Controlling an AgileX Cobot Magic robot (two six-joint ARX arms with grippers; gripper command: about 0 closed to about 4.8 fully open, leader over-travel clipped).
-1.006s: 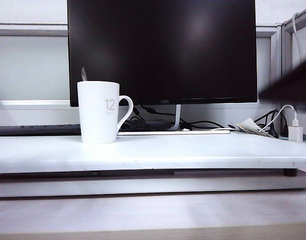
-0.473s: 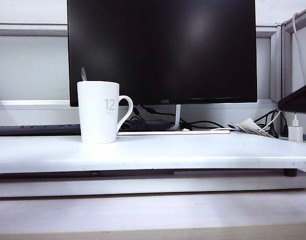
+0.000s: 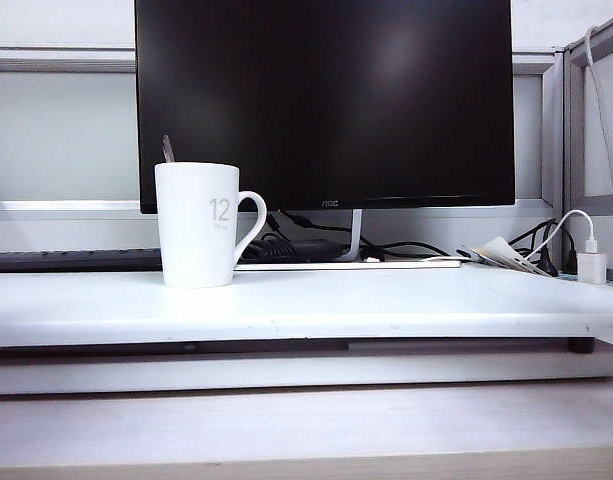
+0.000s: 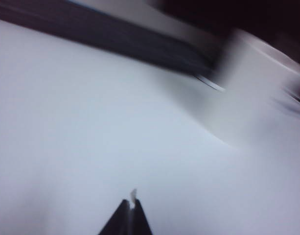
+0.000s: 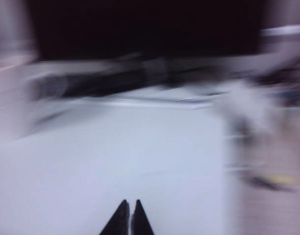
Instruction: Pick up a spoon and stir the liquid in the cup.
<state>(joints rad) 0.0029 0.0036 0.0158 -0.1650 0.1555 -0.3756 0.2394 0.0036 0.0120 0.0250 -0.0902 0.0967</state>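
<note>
On the left of the white table (image 3: 386, 305) stands the cup (image 3: 198, 225), upright, its loop handle turned toward the middle. The spoon (image 3: 168, 149) rests inside it, only the slim handle tip poking above the rim on the far-left side. Behind it sits the dark monitor (image 3: 326, 100), and at the far right a white charger (image 3: 592, 265) with its cable.

Neither arm shows in the exterior view. In its blurred wrist view the left gripper (image 4: 130, 205) has its jaws pressed together on nothing, with the cup a pale smear ahead. The right gripper (image 5: 129, 208) is likewise clenched and empty, over bare tabletop.

The risks ahead seem plain: jaws this tight cannot take the thin handle unless they part first, and a hurried approach could knock the tall cup, tipping it or spilling the liquid. The slim metal may also slip from a shallow pinch.
</note>
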